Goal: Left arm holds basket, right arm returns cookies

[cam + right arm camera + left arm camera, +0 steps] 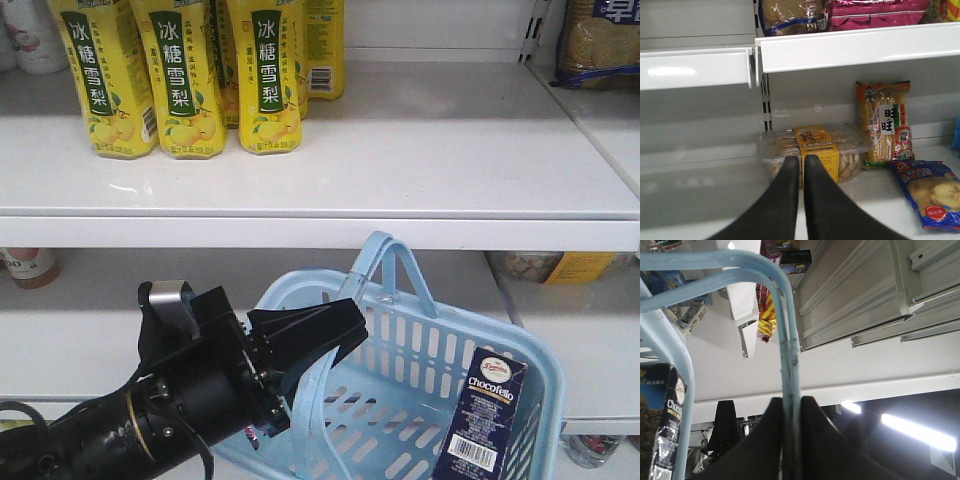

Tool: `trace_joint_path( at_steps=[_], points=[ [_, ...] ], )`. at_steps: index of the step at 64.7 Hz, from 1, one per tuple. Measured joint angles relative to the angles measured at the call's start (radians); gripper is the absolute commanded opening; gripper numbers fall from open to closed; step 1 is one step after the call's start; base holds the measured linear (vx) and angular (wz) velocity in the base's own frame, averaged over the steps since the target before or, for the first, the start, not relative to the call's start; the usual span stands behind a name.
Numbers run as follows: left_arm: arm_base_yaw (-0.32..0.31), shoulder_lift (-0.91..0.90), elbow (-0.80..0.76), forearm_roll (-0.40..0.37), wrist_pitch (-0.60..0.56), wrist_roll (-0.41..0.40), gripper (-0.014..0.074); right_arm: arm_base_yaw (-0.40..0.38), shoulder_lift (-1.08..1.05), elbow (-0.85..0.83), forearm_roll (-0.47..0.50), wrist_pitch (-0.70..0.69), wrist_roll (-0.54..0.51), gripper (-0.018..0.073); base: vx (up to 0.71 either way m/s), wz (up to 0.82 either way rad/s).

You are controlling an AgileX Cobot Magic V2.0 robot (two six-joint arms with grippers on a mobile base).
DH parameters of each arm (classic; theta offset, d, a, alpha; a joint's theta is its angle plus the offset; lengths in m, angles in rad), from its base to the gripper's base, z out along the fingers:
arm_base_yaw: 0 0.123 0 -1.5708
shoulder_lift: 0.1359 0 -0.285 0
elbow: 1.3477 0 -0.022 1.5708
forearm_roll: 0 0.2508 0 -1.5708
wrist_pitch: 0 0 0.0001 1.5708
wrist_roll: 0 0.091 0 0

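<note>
**Beneath the drinks shelf: basket gripped, cookies inside**

Below the shelf edge, the left arm (150,400) reaches up from the lower corner, black and cylindrical, with a gold ring and a silver-grey block on top. Its left gripper (345,325) is clamped on the basket (450,340). Seen from the left wrist, the long black fingers (755,450) are pressed narrow around both hoop handles (786,340), which run out together from between the tips. The basket is light blue plastic with slotted sides and spreads out ahead of and below the fingers.

Down to the right of that gripper, against the basket wall farthest from it, stands the cookie box (485,415). It is tall and dark navy, with a round white logo at the top, white "Choco…" lettering and a white barcode label near the bottom, and it leans slightly. Above the gripper, yellow bottles (180,75) stand on the white shelf (450,160).

The right gripper (801,161) holds nothing, its black fingers drawn nearly together with only a thin slit between them. Just beyond its tips lies a clear tub (815,147) with a yellow label. To the right of the tub are an upright orange snack bag (885,125) and a blue bag (930,192) lying flat.
</note>
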Motion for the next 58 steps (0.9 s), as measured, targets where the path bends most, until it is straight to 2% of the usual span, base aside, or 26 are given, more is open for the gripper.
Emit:
trace_joint_path(
  at_steps=[15, 23, 34, 46, 58],
  points=[
    [0.000, 0.000, 0.000, 0.000, -0.001, 0.000, 0.0000, 0.000, 0.000, 0.000, 0.000, -0.007, 0.000, -0.0006, 0.00, 0.00],
    [0.000, 0.000, 0.000, 0.000, -0.001, 0.000, 0.0000, 0.000, 0.000, 0.000, 0.006, -0.059, 0.000, -0.0006, 0.00, 0.00],
    [0.000, 0.000, 0.000, 0.000, -0.001, 0.000, 0.0000, 0.000, 0.000, 0.000, 0.117, -0.174, 0.005, -0.0006, 0.00, 0.00],
    [0.000, 0.000, 0.000, 0.000, -0.001, 0.000, 0.0000, 0.000, 0.000, 0.000, 0.149, -0.302, -0.049, -0.0006, 0.00, 0.00],
    [0.000, 0.000, 0.000, 0.000, -0.001, 0.000, 0.0000, 0.000, 0.009, -0.054, 0.149, -0.266, -0.062, -0.0006, 0.00, 0.00]
  ],
)
